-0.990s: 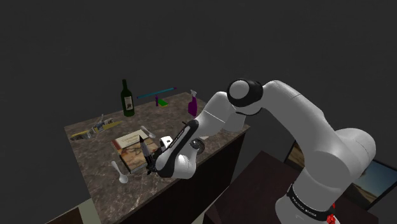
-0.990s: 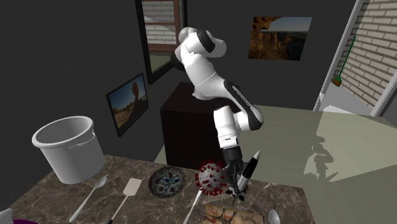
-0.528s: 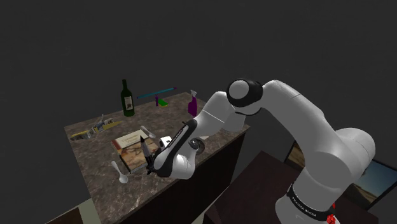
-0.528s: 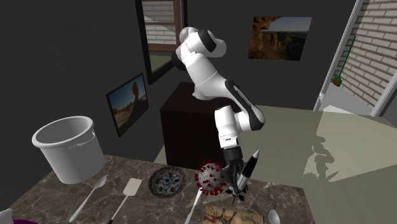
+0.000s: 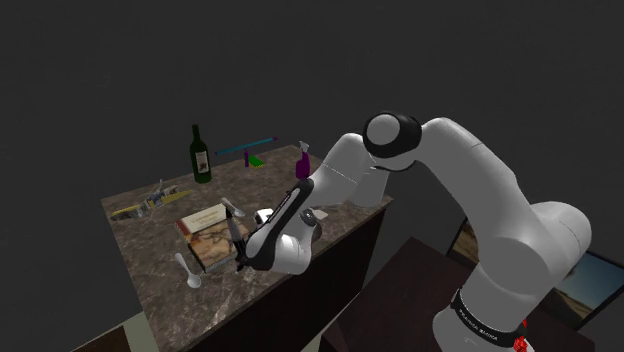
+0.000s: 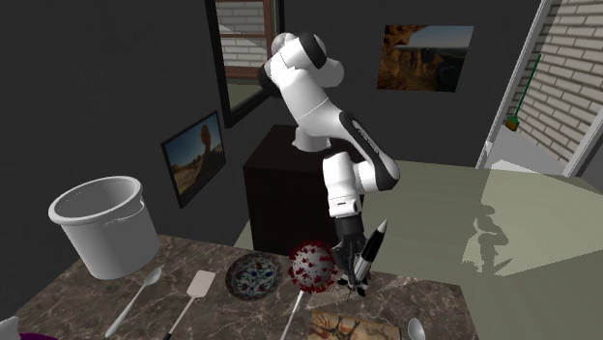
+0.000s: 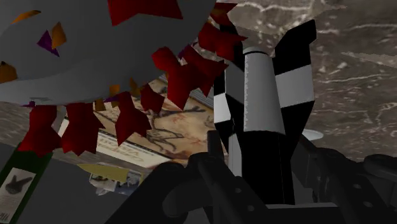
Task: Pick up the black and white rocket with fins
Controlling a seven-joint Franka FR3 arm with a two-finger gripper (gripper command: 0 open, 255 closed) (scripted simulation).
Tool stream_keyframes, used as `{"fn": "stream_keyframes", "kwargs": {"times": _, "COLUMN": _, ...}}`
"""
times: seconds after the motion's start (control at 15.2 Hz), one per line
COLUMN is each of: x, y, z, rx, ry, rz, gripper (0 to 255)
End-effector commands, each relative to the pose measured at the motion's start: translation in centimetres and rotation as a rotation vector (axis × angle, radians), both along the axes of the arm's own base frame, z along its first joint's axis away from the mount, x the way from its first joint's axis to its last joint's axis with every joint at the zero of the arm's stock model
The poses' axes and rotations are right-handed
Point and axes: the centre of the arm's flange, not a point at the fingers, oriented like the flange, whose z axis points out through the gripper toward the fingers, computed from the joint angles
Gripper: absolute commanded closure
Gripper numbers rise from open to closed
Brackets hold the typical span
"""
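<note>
The black and white rocket (image 6: 368,253) stands nearly upright with its nose leaning toward the second exterior view's right, its fins low over the marble counter (image 6: 193,261). My gripper (image 6: 350,266) is shut on its lower body. In the wrist view the white body with black and white fins (image 7: 264,89) sits clasped between the two black fingers (image 7: 191,188). In the shoulder view the rocket (image 5: 237,236) hangs over a book (image 5: 205,232), with the gripper (image 5: 241,258) on it. A grey ball with red spikes (image 6: 311,267) sits right beside the gripper.
A white bucket (image 6: 104,224), a spoon (image 6: 135,299), a spatula (image 6: 193,295) and a patterned plate (image 6: 253,277) lie on the counter. A green wine bottle (image 5: 201,155) and a purple spray bottle (image 5: 302,163) stand at the far side. Another spoon (image 5: 188,270) lies by the book.
The arm has carried the rocket toward the second exterior view's left and slightly up. The spiky ball has shifted left with it. The elbow has risen.
</note>
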Motion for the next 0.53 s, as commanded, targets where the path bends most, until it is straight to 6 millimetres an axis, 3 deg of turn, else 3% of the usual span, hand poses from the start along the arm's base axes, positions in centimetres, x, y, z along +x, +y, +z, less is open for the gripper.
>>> {"fn": "stream_keyframes", "kwargs": {"times": 0.0, "x": 0.0, "y": -0.1, "z": 1.0, "rx": 0.000, "ry": 0.002, "rz": -0.001, "gripper": 255}}
{"fn": "stream_keyframes", "kwargs": {"times": 0.46, "x": 0.0, "y": -0.1, "z": 4.7, "rx": 0.000, "ry": 0.002, "rz": -0.001, "gripper": 255}}
